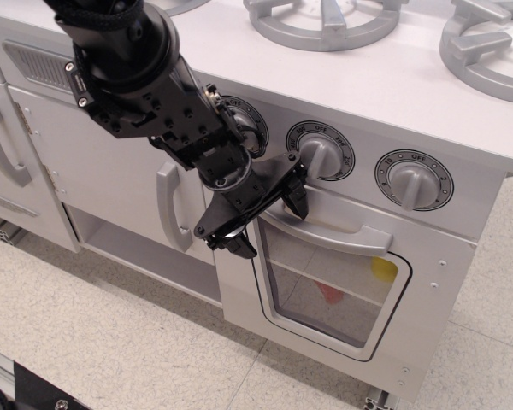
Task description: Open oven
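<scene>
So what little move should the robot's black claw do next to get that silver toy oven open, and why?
Probably slide a bit further right and down so the fingers straddle the wide grey bar handle, then close. The black gripper is open at the handle's left end, one finger by the bar, the other off the door's left edge. The silver-grey toy oven looks shut.

Oven (342, 282) sits below three knobs (322, 152); burners (325, 19) on the top behind them. Cabinet door (111, 162) lies left. Gripper (269, 220) at the door handle's (338, 232) left end.
</scene>
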